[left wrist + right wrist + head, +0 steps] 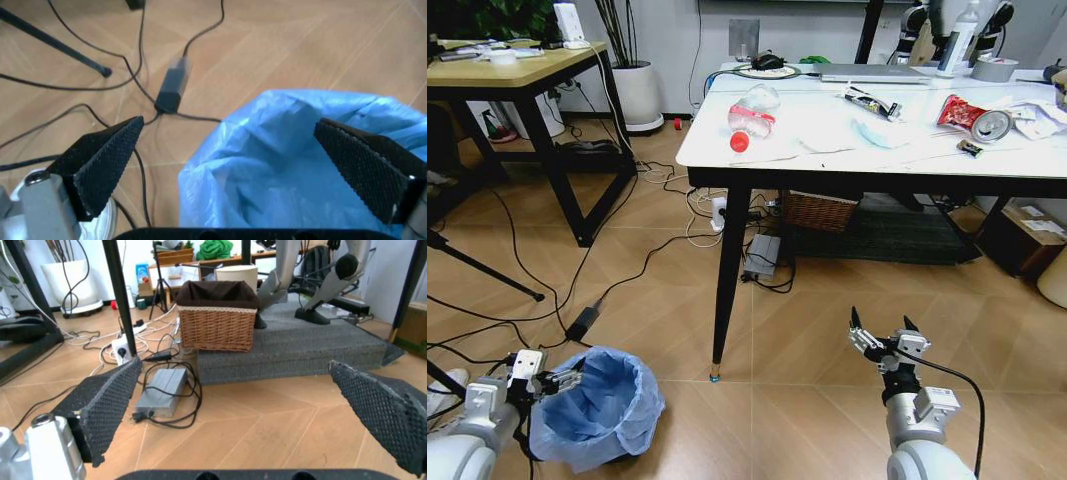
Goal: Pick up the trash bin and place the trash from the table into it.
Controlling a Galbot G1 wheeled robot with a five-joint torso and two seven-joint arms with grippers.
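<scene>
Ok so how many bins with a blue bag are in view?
1. The bin stands on the floor by the left pincer, whose open fingers straddle its rim. Others may be hidden.

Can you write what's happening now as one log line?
left gripper: open at bin rim | right gripper: open, idle | trash: on table

Desk: large rectangular desk (827, 150) with a glossy white top and black legs.
Near left corner: crushed clear plastic bottle with a red label and red cap (749, 115).
Middle: black snack wrapper (872, 103); pale blue film scrap (874, 134).
Right end: red drink can with a silver end (990, 125), crumpled white paper (1037, 118).
Far edge: grey laptop (872, 73), grey tape roll (995, 70).
Floor: wood-pattern floor (807, 340) carrying the small round bin lined with a light-blue plastic bag (597, 405).
</scene>
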